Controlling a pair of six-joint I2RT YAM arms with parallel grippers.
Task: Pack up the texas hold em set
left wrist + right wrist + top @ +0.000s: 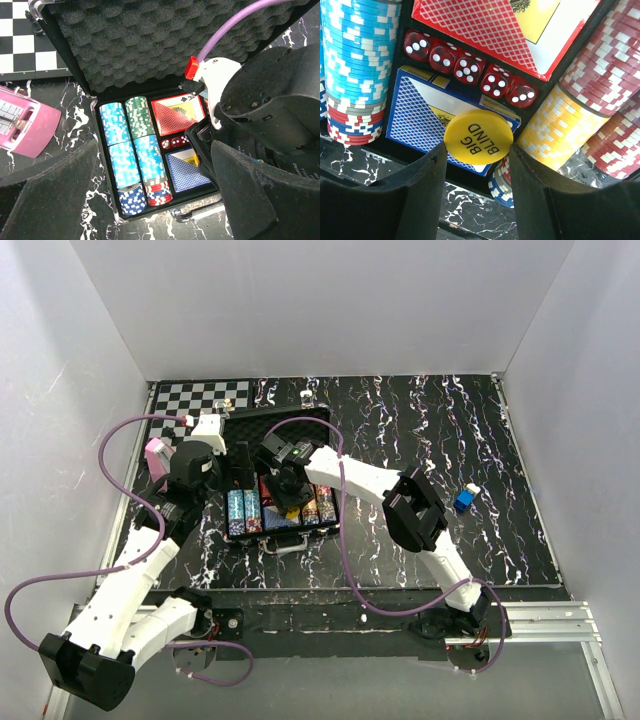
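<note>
Yellow btn [478, 137] in R gripper [477, 151], over blue deck [417, 112]

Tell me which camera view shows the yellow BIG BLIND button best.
The right wrist view: the yellow button sits close up between the fingers of the right gripper, its lettering readable. In the left wrist view the right arm hides it. In the top external view it is only a small yellow spot.
</note>
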